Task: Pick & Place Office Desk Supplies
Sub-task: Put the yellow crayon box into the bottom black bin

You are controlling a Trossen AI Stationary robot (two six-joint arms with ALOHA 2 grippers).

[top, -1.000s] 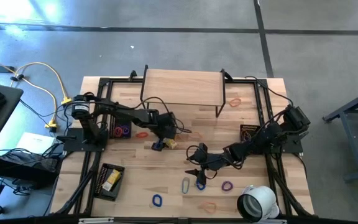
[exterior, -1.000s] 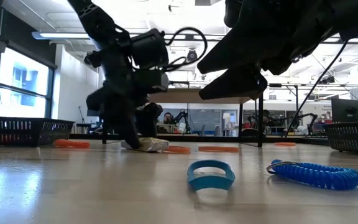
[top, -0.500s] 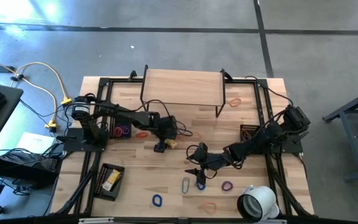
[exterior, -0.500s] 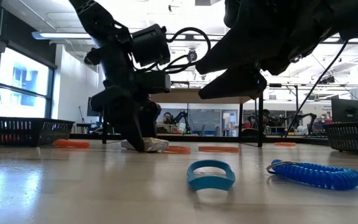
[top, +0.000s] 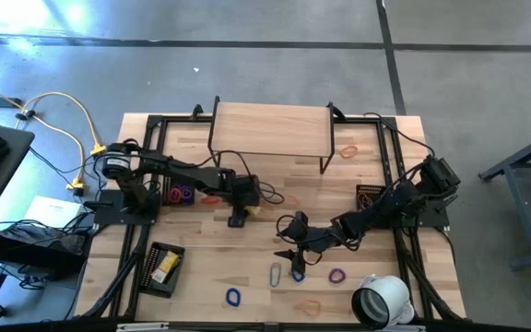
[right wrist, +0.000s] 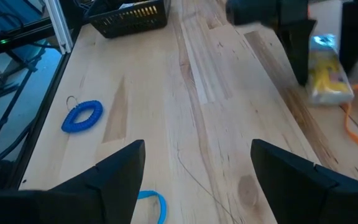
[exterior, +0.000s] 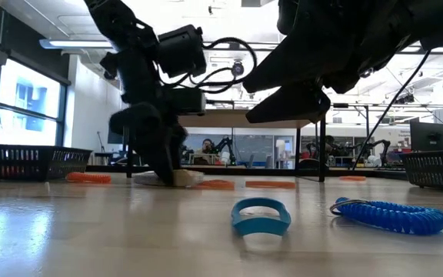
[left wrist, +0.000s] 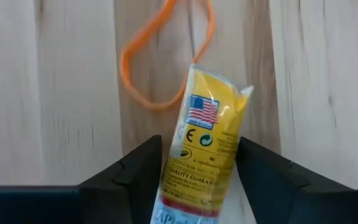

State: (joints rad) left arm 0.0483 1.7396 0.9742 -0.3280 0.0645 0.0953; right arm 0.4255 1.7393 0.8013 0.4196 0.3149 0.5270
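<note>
Left gripper (top: 239,219) is down at the desk (top: 275,198) near its middle, jaws straddling the yellow packet (left wrist: 204,149), one finger on each side, not visibly pinching it. The packet lies flat on the wood, its far end overlapping an orange rubber band (left wrist: 160,59). Over to the right, the right gripper (top: 289,253) hovers with jaws wide open and empty, above a blue band (exterior: 261,216) and beside a blue coil loop (right wrist: 82,116), both lying on the desk.
</note>
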